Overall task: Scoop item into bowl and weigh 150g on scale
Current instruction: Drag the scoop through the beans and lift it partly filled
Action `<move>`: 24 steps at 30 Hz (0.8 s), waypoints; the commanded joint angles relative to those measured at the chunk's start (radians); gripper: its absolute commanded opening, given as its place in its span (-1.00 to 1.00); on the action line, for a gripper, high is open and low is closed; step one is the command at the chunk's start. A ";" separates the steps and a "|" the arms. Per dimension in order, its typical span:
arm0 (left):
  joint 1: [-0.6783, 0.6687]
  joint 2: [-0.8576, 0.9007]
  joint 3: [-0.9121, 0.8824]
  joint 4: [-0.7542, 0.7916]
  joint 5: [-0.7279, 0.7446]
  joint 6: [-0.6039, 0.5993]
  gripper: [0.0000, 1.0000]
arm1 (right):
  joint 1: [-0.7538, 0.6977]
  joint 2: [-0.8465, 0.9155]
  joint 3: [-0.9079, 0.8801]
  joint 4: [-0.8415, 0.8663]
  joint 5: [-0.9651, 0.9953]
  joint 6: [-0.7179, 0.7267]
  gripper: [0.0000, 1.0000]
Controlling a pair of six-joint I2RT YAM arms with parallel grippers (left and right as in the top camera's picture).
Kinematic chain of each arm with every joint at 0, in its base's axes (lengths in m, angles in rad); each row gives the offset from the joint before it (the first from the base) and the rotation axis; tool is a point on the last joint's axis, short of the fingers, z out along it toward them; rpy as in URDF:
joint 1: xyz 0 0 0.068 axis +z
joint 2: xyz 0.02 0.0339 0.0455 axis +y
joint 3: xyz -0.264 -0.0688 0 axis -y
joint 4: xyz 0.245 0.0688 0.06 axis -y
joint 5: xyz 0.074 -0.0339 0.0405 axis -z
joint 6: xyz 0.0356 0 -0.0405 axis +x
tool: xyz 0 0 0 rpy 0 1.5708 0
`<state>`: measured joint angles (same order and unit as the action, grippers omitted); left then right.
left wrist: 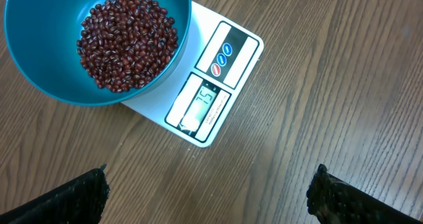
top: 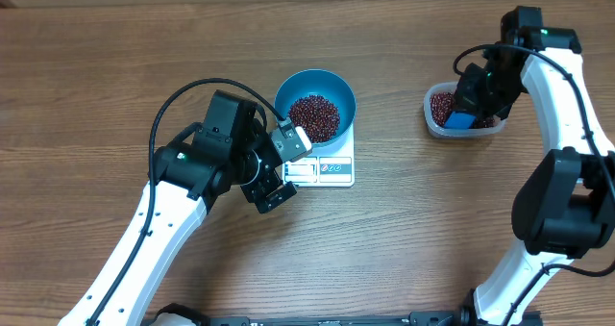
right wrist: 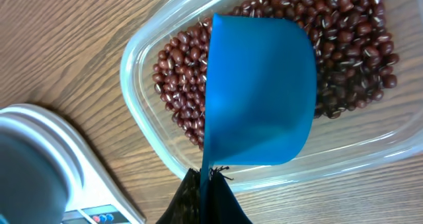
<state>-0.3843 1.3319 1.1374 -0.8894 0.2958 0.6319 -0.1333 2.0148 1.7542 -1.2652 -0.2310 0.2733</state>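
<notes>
The left gripper (top: 284, 167) hangs released, jaws spread wide, with bare table (left wrist: 344, 72) between its fingertips (left wrist: 79, 197) and nothing in them. Just ahead of the tips is the scale (left wrist: 228, 62), its display (left wrist: 203, 100) on the edge nearest the hand (a 1 and a 5 are readable, the rest is washed out). Beyond the display, the bowl (left wrist: 39, 65) sits on the scale's far part, covering most of it. A heap of beans (left wrist: 129, 42) lies in the bowl's bottom, well below the rim.

Across the table, the right gripper (right wrist: 208, 197) is clenched on the handle of the scoop (right wrist: 258, 98). The scoop's cup juts out straight ahead of the fingers, turned on edge, so its inside is hidden. Under and past it sits the tub (right wrist: 142, 118), with more beans spread over its floor. From this hand the scale lies off to one side, clear of the tub.
</notes>
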 commanded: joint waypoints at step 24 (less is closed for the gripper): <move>-0.002 0.005 -0.005 0.004 0.008 0.019 0.99 | -0.135 -0.019 0.020 -0.034 -0.240 -0.151 -0.93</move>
<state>-0.3843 1.3319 1.1374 -0.8894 0.2958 0.6319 -0.2497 2.0148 1.7542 -1.2945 -0.3977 0.1631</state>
